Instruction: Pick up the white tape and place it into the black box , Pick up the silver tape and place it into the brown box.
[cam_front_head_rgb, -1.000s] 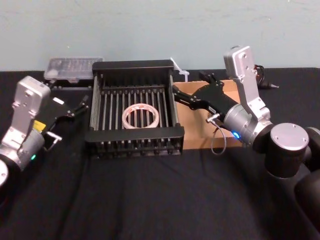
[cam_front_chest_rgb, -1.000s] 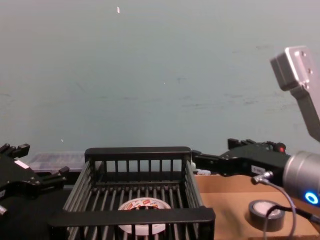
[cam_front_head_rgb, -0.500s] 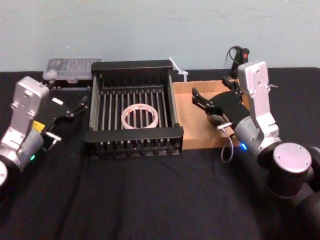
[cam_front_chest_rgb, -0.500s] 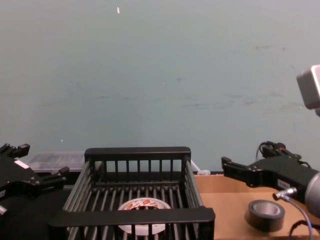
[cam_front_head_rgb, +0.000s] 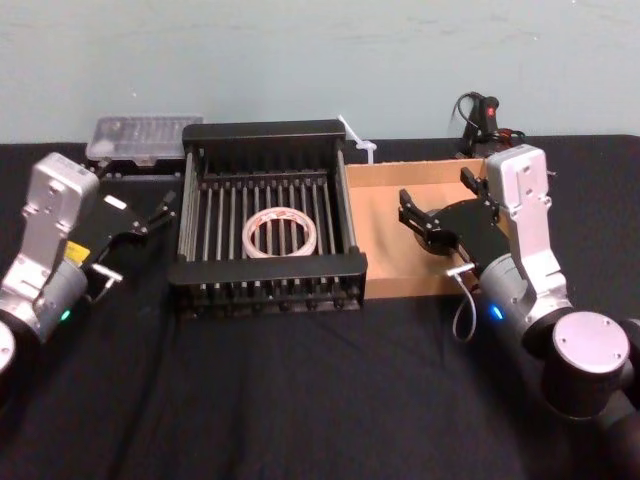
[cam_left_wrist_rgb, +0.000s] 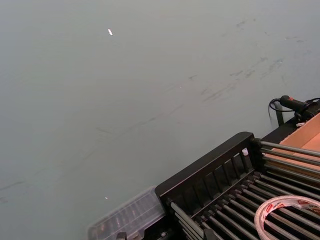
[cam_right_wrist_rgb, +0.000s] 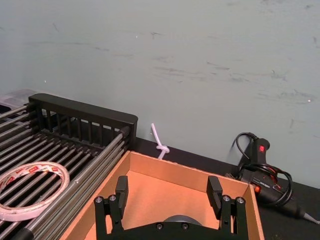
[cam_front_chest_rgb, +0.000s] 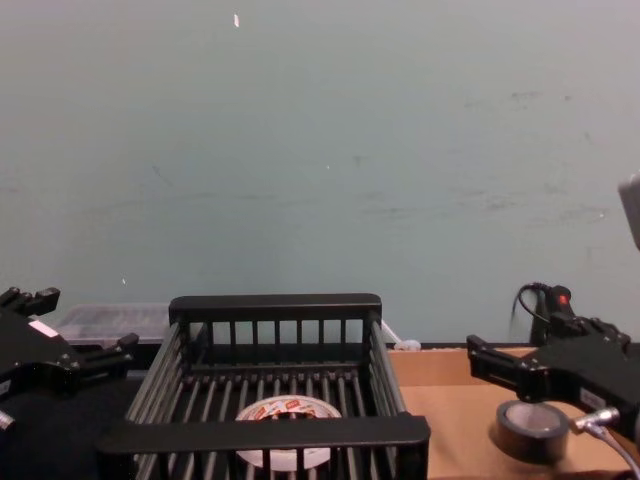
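Worktop (cam_front_head_rgb: 300, 400) under black cloth carried everything. Largest on it, the black box (cam_front_head_rgb: 268, 271) sat centre-left, with the brown box (cam_front_head_rgb: 375, 230) touching its right side. Flat on the crate's slats lay the white tape (cam_front_head_rgb: 281, 231), so that half of the task looked done.

Right of the crate, the right gripper (cam_right_wrist_rgb: 169, 192) hung over the tray, jaws spread wide and holding nothing. Just under and behind the fingertips, the silver tape (cam_front_chest_rgb: 534, 429) lay flat on the tray floor, its hole facing up; the wrist view showed its grey top between the two fingers, nearer the wrist than the tips. Both rolls therefore seemed to be where the task wanted them, and the likely next move was for this arm to draw clear. What mattered was that the roll sat inside the open jaws' span, so pulling back low could drag it.

Out to the left of the crate, the left gripper (cam_front_head_rgb: 148, 213) sat parked with its jaws apart and empty.
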